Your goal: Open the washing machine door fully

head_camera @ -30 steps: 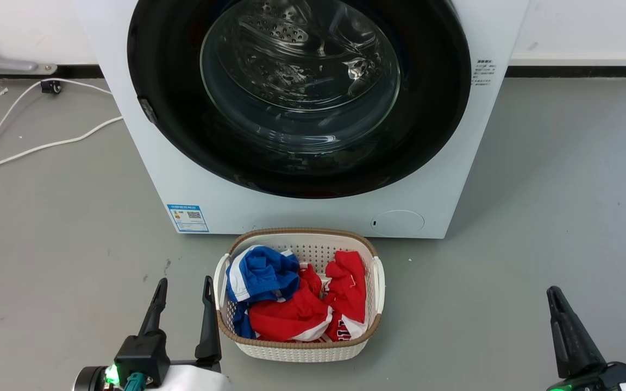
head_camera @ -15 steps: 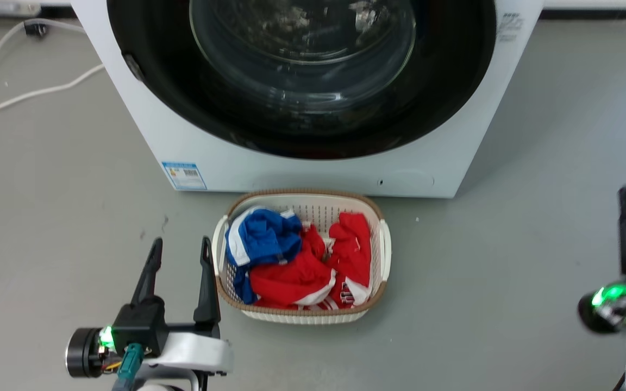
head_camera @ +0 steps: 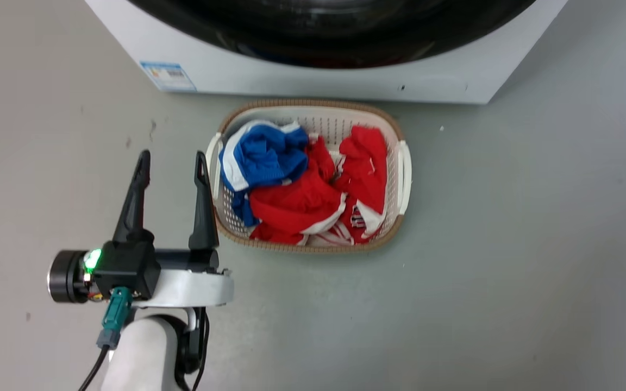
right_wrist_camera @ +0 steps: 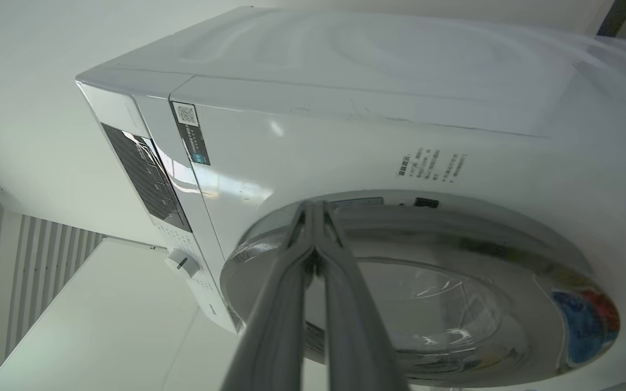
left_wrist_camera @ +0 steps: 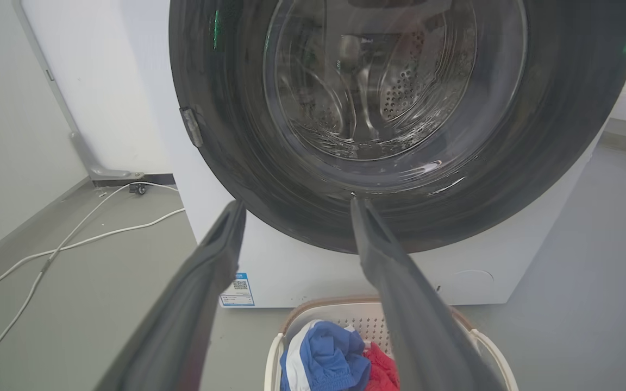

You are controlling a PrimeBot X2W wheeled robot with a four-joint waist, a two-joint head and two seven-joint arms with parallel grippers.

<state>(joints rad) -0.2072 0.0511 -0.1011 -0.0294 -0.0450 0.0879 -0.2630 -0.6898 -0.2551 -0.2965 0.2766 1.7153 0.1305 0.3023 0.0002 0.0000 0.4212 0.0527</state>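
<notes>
1. Head view has tipped down; the washing machine door [head_camera: 335, 38], shut, sits at its top edge.
2. Our right gripper [right_wrist_camera: 313, 209], clenched empty, points at its rim: we judge reaching begun; left gripper [head_camera: 171, 157] gapes.

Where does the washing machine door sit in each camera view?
Head view: washing machine door, black arc along the top edge, above the laundry basket.
Left wrist view: the door spans the upper centre, glass bowl facing the camera.
Right wrist view: the door lies lower centre-right, tilted.
Shared landmark: the white front of the washing machine.
</notes>
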